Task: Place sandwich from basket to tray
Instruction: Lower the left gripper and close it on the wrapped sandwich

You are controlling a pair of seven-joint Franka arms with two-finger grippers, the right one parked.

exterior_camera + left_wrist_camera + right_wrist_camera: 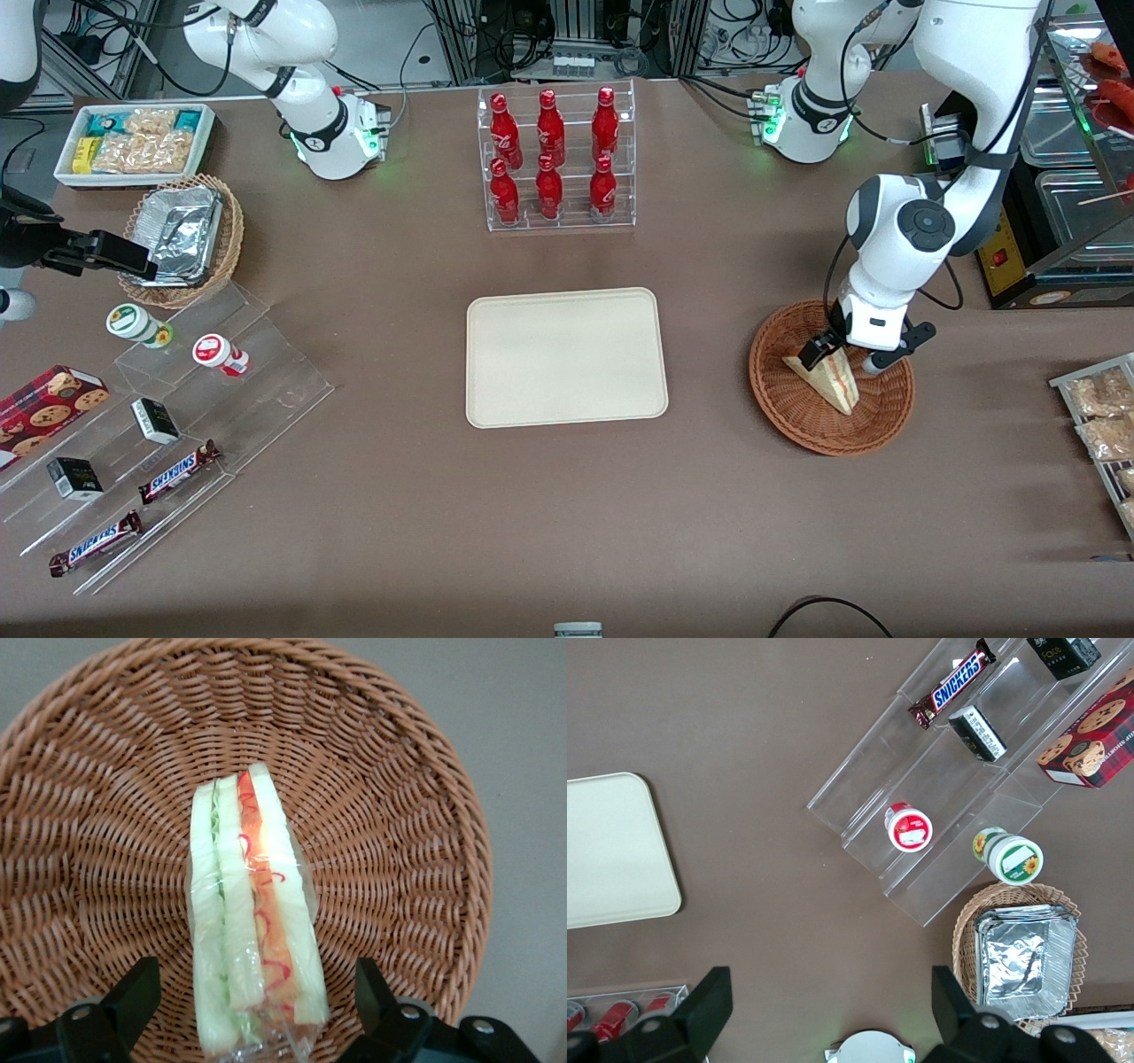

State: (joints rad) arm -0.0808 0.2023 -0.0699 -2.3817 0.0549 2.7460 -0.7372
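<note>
Straddling the sandwich [252, 921] in the basket [788, 408], the claw [257, 1010] hangs with fingers apart either side, the wedge's long axis running straight out between them, untouched.

red bottles [554, 159] in clear rack | foil-lined wicker basket [182, 239] | Snickers bars [180, 471] on acrylic steps

Even overhead light fell bright and flat across the brown bench [567, 514], leaving only soft, short shadows. Glare flashed off the crumpled foil [182, 232] and the clear acrylic steps [221, 390]. The wrist view was sharp on the sandwich [252, 921], whose wrap glinted, with the hand [257, 1010] straddling it, fingers spread and slightly soft.
</note>
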